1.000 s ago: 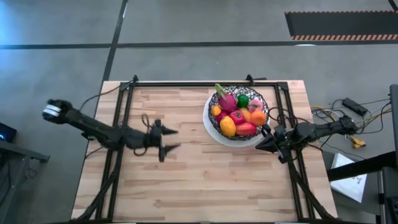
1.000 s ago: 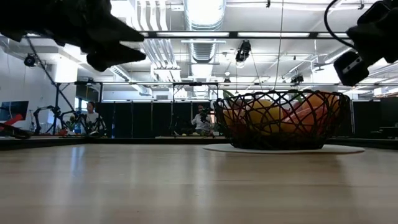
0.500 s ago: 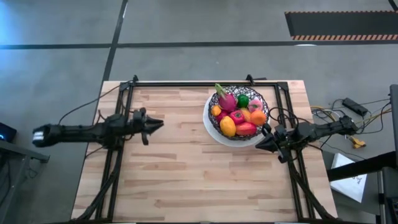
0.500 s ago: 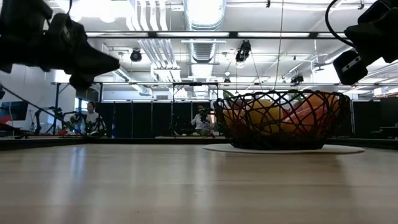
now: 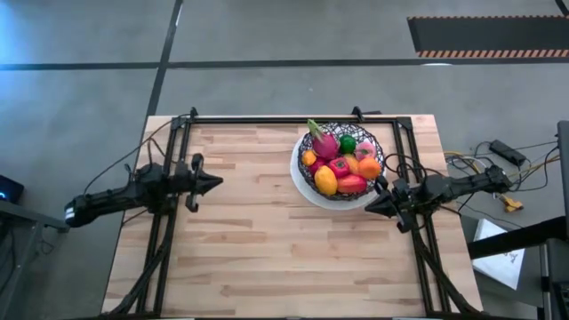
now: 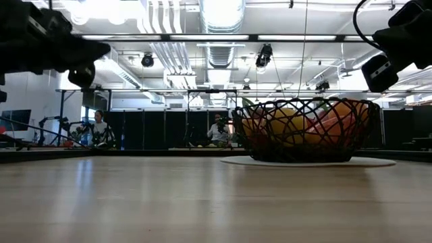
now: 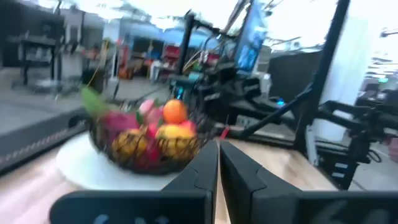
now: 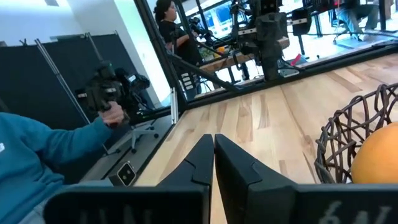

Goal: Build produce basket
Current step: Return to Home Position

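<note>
Pulling the left gripper (image 5: 217,183) back, well clear of the basket (image 5: 297,179), fingers (image 7: 198,180) pressed together on nothing. Holding the right gripper (image 5: 370,206) just beside the basket, fingers closed, empty too. All produce (image 5: 340,166) heaped in the basket; looks done. Plenty of open bench (image 5: 284,258) between basket and left gripper.

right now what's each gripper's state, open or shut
left gripper: shut, holding nothing
right gripper: shut, holding nothing, beside the basket
</note>
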{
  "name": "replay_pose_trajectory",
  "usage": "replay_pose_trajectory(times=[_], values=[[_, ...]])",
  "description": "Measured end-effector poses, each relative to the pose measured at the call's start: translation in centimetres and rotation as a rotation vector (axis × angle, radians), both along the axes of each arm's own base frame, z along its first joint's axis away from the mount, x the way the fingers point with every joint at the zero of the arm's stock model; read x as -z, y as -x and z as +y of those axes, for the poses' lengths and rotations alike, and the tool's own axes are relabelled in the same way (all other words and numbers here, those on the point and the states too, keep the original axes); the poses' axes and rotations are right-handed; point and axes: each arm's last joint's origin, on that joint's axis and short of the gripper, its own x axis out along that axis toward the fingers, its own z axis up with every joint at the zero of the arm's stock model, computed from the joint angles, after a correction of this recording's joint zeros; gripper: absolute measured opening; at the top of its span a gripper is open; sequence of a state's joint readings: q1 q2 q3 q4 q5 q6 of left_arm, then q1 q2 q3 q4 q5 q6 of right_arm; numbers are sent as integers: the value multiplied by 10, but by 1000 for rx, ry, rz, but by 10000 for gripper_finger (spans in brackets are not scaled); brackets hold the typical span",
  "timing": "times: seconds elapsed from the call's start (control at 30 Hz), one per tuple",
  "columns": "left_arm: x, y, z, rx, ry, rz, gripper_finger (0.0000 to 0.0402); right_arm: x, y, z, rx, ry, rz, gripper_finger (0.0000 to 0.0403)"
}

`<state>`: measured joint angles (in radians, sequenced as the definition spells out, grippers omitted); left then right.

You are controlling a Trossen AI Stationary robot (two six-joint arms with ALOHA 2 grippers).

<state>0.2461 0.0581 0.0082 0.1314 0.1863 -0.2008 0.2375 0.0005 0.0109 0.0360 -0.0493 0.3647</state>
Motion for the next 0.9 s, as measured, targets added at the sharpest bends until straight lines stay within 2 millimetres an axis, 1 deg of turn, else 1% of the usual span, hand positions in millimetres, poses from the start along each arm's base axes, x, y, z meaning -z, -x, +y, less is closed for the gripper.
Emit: replay_pose_trajectory(times=[0.1, 0.2, 0.27, 0.47, 0.73, 0.9], values=[[-4, 3, -4, 24, -46, -47, 0, 0, 0, 0, 2, 30, -9, 8], [-3, 1, -6, 34, -84, -36, 0, 0, 0, -1, 22, 80, -22, 8], [0, 1, -6, -5, -94, 0, 0, 1, 0, -2, 35, 115, -20, 8], [7, 1, -6, -21, -85, 65, 0, 2, -1, -6, 91, 178, -3, 8], [8, 0, -5, -24, -83, 78, 0, 2, -1, -8, 112, 294, -24, 8], [10, -1, -5, -23, -80, 100, 0, 4, -2, -7, 112, 303, -6, 8]])
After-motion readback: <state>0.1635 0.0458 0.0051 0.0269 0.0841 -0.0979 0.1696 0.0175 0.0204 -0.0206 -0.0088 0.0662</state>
